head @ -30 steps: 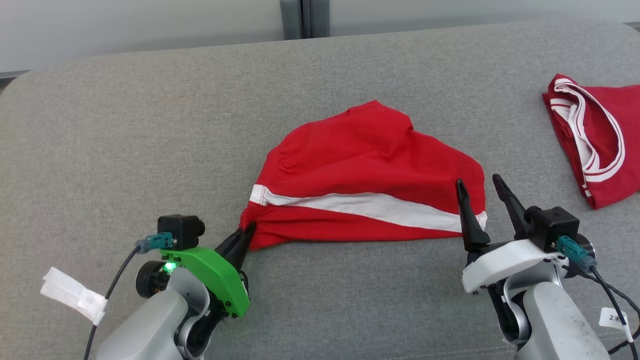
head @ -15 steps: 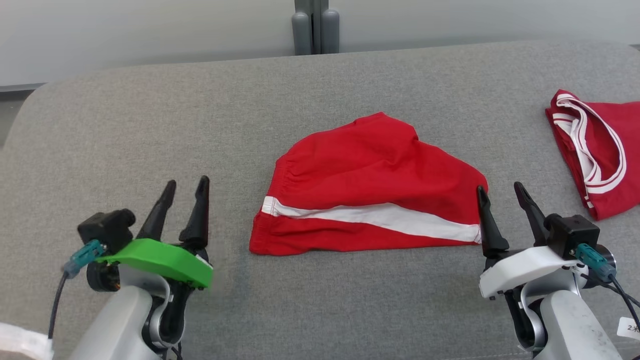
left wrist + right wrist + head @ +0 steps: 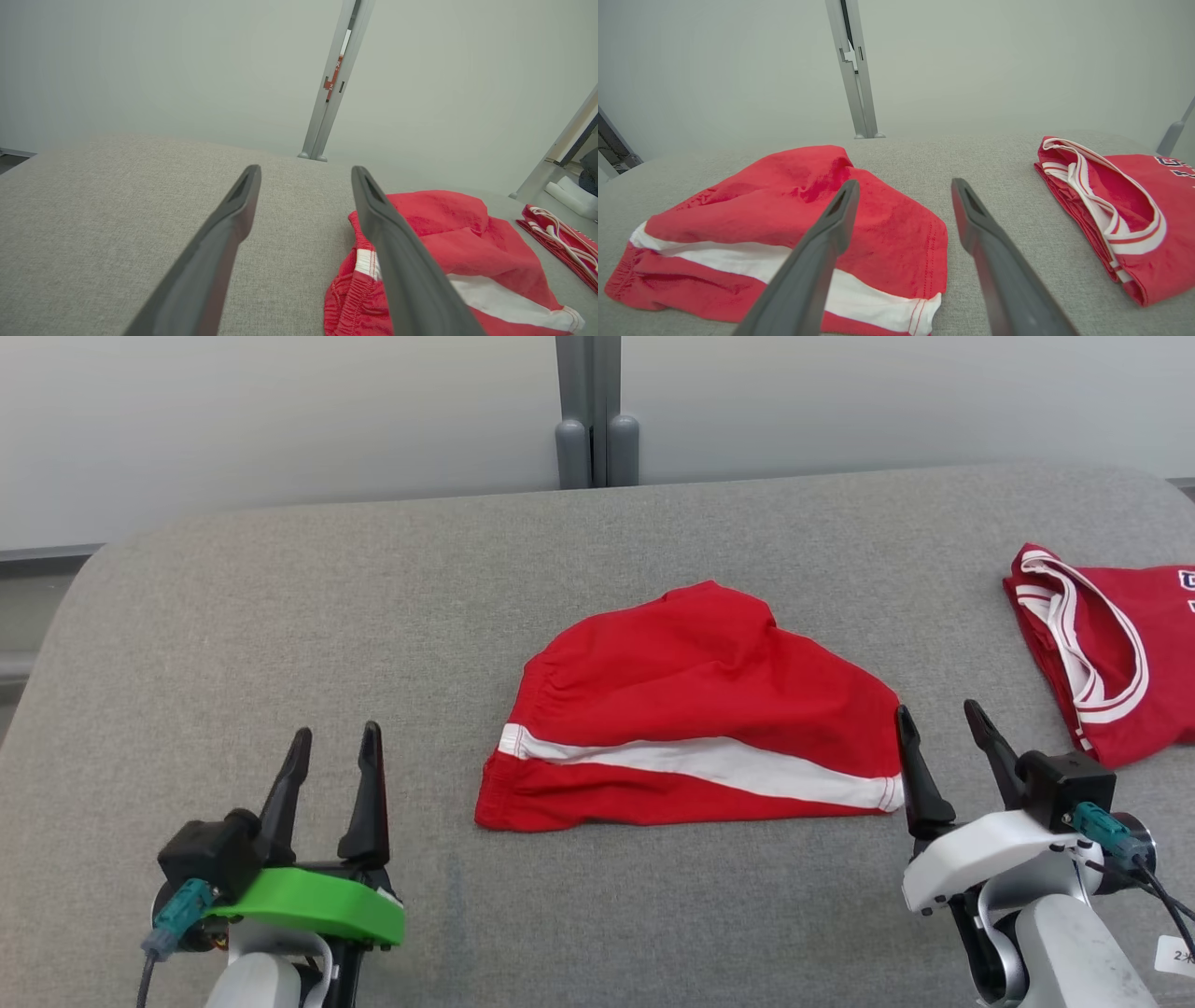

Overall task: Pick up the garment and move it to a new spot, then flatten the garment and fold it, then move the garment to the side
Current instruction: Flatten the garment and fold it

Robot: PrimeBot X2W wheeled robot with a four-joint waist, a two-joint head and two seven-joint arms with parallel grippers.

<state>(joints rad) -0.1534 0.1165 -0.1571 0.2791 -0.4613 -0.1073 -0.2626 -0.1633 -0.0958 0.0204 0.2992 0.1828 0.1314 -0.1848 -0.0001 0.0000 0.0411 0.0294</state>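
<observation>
- Garment (image 3: 691,709) lies near the middle of the grey fabric surface (image 3: 280,616), the largest thing in the head view, which spans it from 9 o'clock to 3 o'clock.
- Behind the surface, a pale wall (image 3: 280,420) runs along 12 o'clock.
- The garment is red cloth with 1 white stripe running from its gathered elastic edge at 9 o'clock to its stitched hem at 3 o'clock. Its 12 o'clock part humps up in soft wrinkles, and nothing grips it.
- At 3 o'clock, well apart from the garment, a folded red jersey (image 3: 1111,653) with white trim lies on the surface, cut off by the picture edge.
- At 7 o'clock, the left gripper (image 3: 336,730) sits under a green cover (image 3: 317,905). Its 2 dark fingers (image 3: 364,803) stand apart, point to 12 o'clock and hold nothing. The garment's elastic edge lies toward 2 o'clock of it, not touching.
- At 4 o'clock, the right gripper (image 3: 935,707) sits under a white cover (image 3: 980,859). Its 2 fingers (image 3: 920,784) also stand apart and empty. The 9 o'clock finger shows just beside the garment's hem, and contact cannot be told.
- At 12 o'clock, a grey post (image 3: 590,411) rises against the wall.
- Each wrist carries 1 small black camera (image 3: 210,854) with a teal connector (image 3: 177,915).
</observation>
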